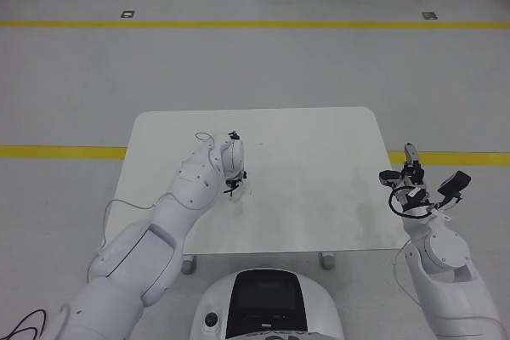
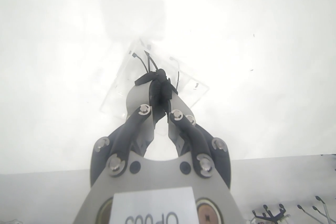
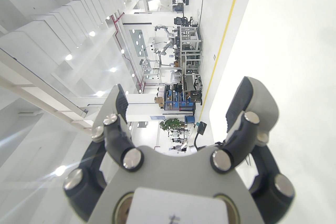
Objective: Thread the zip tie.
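Closest in, the left gripper (image 2: 158, 86) hangs low over the left half of the one white, round-cornered table (image 1: 323, 170), its two dark-padded fingers pinched together on a thin black plastic zip tie (image 2: 150, 62). At least two fine black strands fan out beyond the fingertips; I cannot tell whether they belong to one tie or more. Directly beneath them lies a single clear, square plastic plate (image 2: 118, 88), flat on the tabletop, with a few small holes. Wheeled chair bases show on the grey floor beyond the white surface. Well apart, off the table's right edge, the right gripper (image 3: 181, 93) is held in the air with its two fingers spread wide and nothing between them, pointing along the table's edge towards the room.
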### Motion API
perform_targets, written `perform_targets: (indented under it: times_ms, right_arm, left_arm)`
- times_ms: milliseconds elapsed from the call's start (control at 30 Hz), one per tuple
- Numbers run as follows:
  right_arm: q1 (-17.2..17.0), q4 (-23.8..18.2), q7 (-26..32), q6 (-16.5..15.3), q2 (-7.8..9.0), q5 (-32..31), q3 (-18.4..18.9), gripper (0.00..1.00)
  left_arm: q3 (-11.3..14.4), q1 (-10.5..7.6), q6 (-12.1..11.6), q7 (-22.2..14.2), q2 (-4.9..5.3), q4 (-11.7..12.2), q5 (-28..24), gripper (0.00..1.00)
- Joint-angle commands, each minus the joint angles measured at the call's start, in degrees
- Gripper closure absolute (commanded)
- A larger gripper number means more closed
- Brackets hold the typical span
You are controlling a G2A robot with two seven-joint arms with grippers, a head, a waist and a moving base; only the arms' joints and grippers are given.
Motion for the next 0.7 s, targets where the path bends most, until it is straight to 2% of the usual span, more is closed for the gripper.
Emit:
perform_targets:
  times_ms: [0, 200, 433, 567, 667]
  right_arm:
    - [0.00, 0.00, 0.00, 0.00, 0.00, 0.00, 0.00, 0.00]
    - [0.00, 0.00, 0.00, 0.00, 0.00, 0.00, 0.00, 0.00]
    - [0.00, 0.00, 0.00, 0.00, 0.00, 0.00, 0.00, 0.00]
    - [0.00, 0.00, 0.00, 0.00, 0.00, 0.00, 0.00, 0.00]
    - [0.00, 0.00, 0.00, 0.00, 0.00, 0.00, 0.00, 0.00]
  left_arm:
    - [-0.76, 0.52, 0.00, -0.92, 0.47, -2.02, 0.12, 1.00]
    - [-4.02, 3.38, 0.00, -5.12, 2.84, -9.76, 2.36, 1.00]
    - [-8.82, 8.90, 0.00, -10.17, 5.70, -19.99, 8.04, 1.00]
    - [-12.13, 12.55, 0.00, -12.40, 6.99, -27.48, 11.35, 1.00]
    - [-14.79, 15.84, 0.00, -14.32, 7.91, -34.50, 13.54, 1.00]
